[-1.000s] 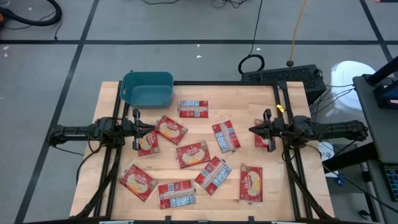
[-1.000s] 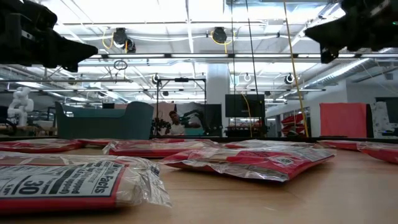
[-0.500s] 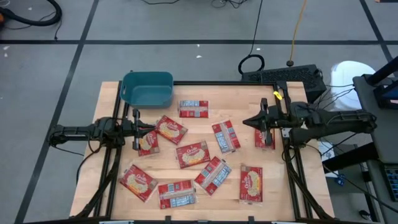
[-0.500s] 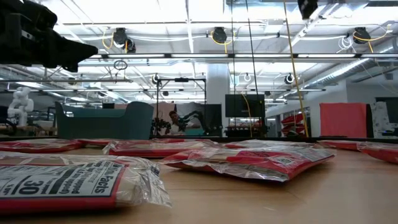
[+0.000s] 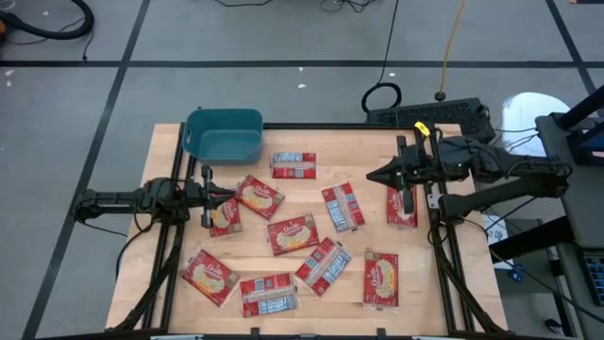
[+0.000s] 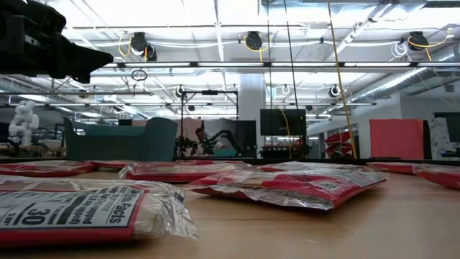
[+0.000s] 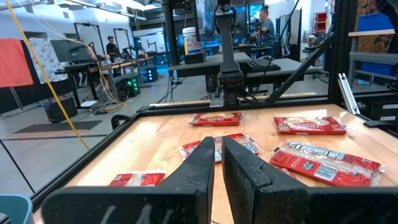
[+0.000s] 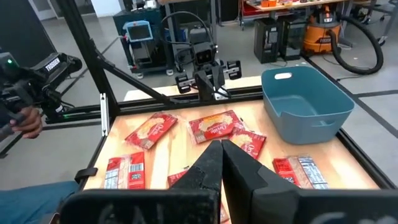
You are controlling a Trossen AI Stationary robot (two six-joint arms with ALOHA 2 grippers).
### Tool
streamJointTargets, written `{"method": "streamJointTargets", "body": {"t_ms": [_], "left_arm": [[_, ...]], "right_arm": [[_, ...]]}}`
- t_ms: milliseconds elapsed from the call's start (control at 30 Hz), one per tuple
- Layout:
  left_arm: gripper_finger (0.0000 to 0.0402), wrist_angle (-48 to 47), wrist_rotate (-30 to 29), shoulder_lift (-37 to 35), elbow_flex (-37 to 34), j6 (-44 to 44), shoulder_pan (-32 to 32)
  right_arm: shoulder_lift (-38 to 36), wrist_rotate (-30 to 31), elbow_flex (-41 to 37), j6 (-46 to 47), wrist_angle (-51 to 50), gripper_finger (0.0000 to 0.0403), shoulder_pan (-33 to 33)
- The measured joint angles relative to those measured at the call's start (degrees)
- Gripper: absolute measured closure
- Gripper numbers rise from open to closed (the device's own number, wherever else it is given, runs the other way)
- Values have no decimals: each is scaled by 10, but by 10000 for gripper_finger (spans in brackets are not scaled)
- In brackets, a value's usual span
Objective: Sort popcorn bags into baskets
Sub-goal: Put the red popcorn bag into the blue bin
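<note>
Several red popcorn bags (image 5: 293, 234) lie flat and scattered on the wooden table, some showing the yellow picture face and some the pale print face (image 5: 293, 164). The teal basket (image 5: 224, 134) stands at the far left corner and also shows in the right wrist view (image 8: 305, 102). My left gripper (image 5: 234, 195) hangs level at the table's left side above a bag (image 5: 224, 215), shut, with nothing in it (image 7: 217, 146). My right gripper (image 5: 370, 176) is raised high at the right side, shut and with nothing in it (image 8: 219, 149). One bag (image 5: 401, 208) lies partly under the right arm.
Black frame rails (image 5: 434, 236) run along the table's left and right sides. Bare wood (image 5: 359, 156) shows at the far middle and between the bags. People and equipment stand in the room beyond; a person's hand (image 8: 25, 121) shows off the table.
My right gripper has risen well above the table, leaving the low view through its top edge. It now tips slightly downward and has stayed shut. The bags and basket lie as before.
</note>
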Motion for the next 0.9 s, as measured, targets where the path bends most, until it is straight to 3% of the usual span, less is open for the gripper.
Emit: {"method": "streamJointTargets", "body": {"t_ms": [200, 500, 633, 900], "left_arm": [[364, 0, 0, 0, 0, -8, 0], [364, 12, -1, 1, 15, -90, 0], [364, -9, 0, 25, 68, -102, 0], [364, -182, 0, 161, 254, -110, -1]], "right_arm": [[34, 0, 25, 28, -18, 403, 0], [100, 3, 25, 59, -85, 403, 0], [127, 3, 25, 59, -103, 403, 0], [175, 5, 25, 58, -144, 403, 0]]}}
